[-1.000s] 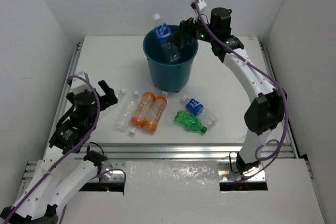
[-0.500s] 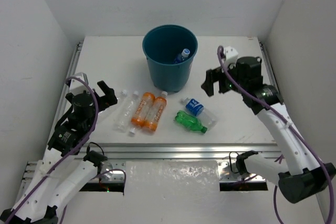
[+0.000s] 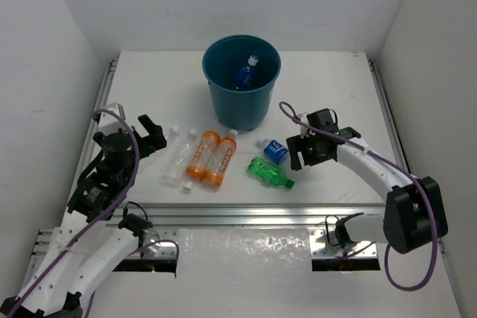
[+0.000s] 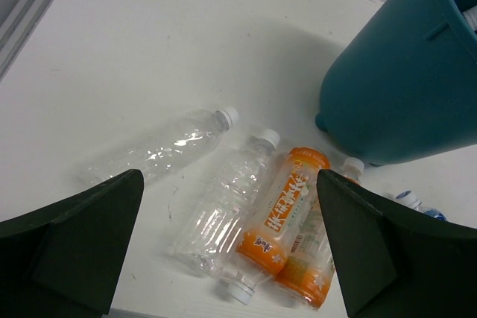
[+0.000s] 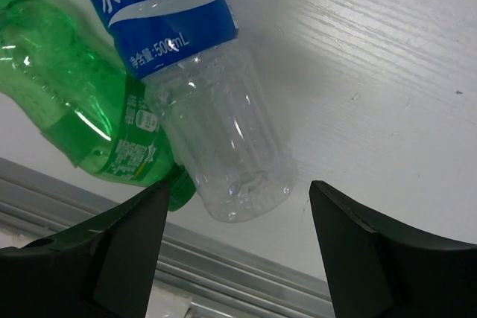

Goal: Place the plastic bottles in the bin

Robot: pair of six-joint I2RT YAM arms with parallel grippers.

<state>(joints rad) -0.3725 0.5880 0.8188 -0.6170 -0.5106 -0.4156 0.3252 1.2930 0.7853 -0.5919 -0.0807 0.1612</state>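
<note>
The teal bin (image 3: 223, 106) stands at the back middle with one blue-labelled bottle (image 3: 244, 73) inside. On the table lie two clear bottles (image 3: 168, 148) (image 3: 181, 163), two orange bottles (image 3: 201, 156) (image 3: 221, 160), a green bottle (image 3: 270, 172) and a second blue-labelled bottle (image 3: 275, 151). My right gripper (image 3: 298, 156) is open, low over that bottle's clear base (image 5: 223, 154), which lies between its fingers (image 5: 97, 251); the green bottle (image 5: 74, 109) touches it. My left gripper (image 3: 153, 136) is open and empty, left of the clear bottles (image 4: 160, 153) (image 4: 227, 202) and orange bottles (image 4: 287, 210).
White walls close in the table on the left, back and right. An aluminium rail (image 3: 261, 214) runs along the near edge, close to the green bottle. The bin's wall (image 4: 406, 72) shows at the upper right of the left wrist view.
My right gripper let go of a blue-labelled bottle over the bin, and it now lies inside. The right arm swung down to the table over the second blue-labelled bottle. The left arm stayed still.
</note>
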